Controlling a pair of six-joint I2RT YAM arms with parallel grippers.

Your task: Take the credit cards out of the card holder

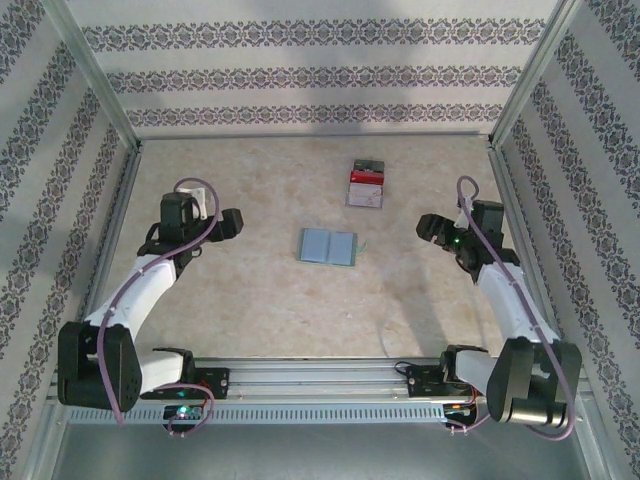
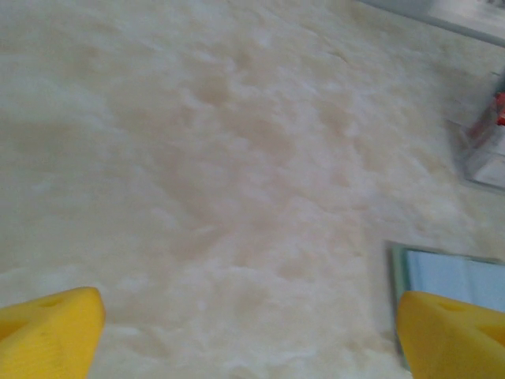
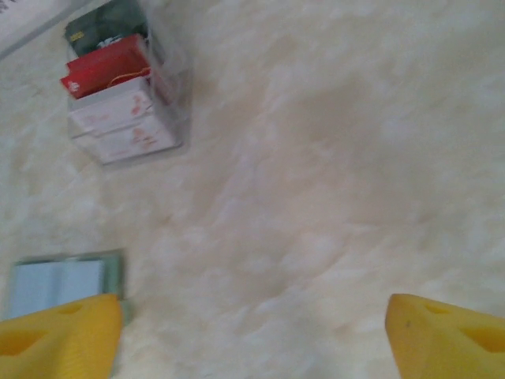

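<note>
— Starting nearest the lens in the top view: finding the rail (image 1: 320,375) with both arm bases along the near edge. Then following bare table (image 1: 250,310) up to the card holder (image 1: 328,246), lying open and flat near the middle with blue-grey panels facing up.
— Also catching the clear case of stacked cards (image 1: 365,183) farther back, apart from the card holder. Placing the left gripper (image 1: 232,222) well to its left and the right gripper (image 1: 428,226) well to its right, both touching nothing, with free tabletop all around.
— Moving to the left wrist: seeing yellow fingertips (image 2: 47,332) spread to the bottom corners, the left gripper (image 2: 248,343) gaping wide and carrying nothing. Picking up the card holder (image 2: 450,272) at lower right with a grey-green border showing, and the case (image 2: 483,142) blurring at the right edge.
— Getting anything the top view is missing?
— Only that border; not resolving the pockets. Switching to the right wrist: finding fingertips (image 3: 55,335) likewise wide apart and the right gripper (image 3: 252,339) holding nothing. Noting the card holder (image 3: 63,280) at lower left, the case (image 3: 118,95) at upper left showing dark, red and pale cards, and open tabletop stretching right.
</note>
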